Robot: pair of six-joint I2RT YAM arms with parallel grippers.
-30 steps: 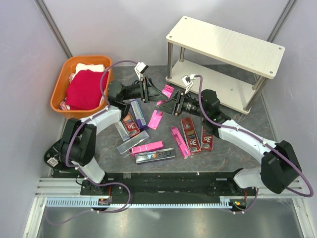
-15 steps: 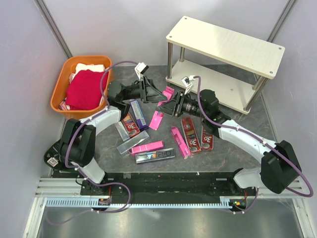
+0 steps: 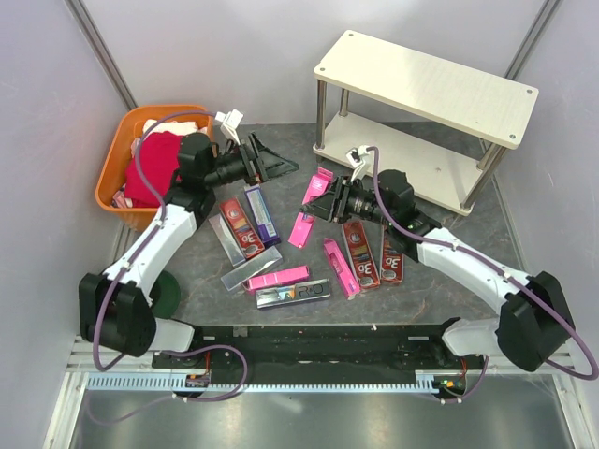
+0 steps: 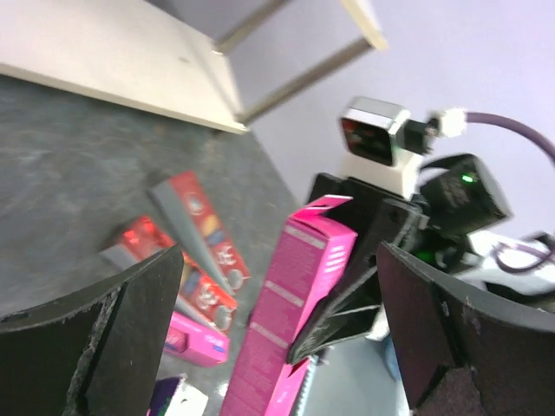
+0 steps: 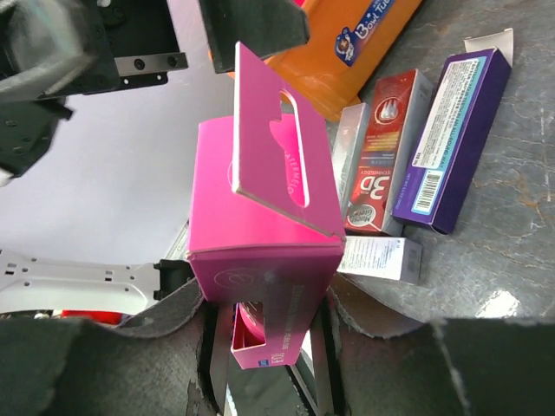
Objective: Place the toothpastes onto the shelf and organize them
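My right gripper (image 3: pixel 324 198) is shut on the middle of a bright pink toothpaste carton (image 3: pixel 320 180), lifted off the table and tilted. In the right wrist view this carton (image 5: pixel 264 225) sits clamped between the fingers (image 5: pixel 373 312), its flap open. My left gripper (image 3: pixel 281 164) hangs open by the basket, a short way left of the carton, touching nothing; its wrist view shows the pink carton (image 4: pixel 299 286) beyond the spread fingers (image 4: pixel 130 329). Several pink, purple (image 3: pixel 261 213), dark red (image 3: pixel 360 253) and silver-grey (image 3: pixel 293 293) cartons lie on the table. The shelf (image 3: pixel 426 84) stands at the back right with bare boards.
An orange basket (image 3: pixel 114 182) holding red and white cloths (image 3: pixel 154 168) stands at the back left, just behind my left arm. Grey walls close in both sides. The shelf's metal legs (image 3: pixel 321 112) stand near my right gripper.
My left gripper opened, let go of the pink carton and drew back left toward the basket. The right gripper keeps the carton and has shifted slightly.
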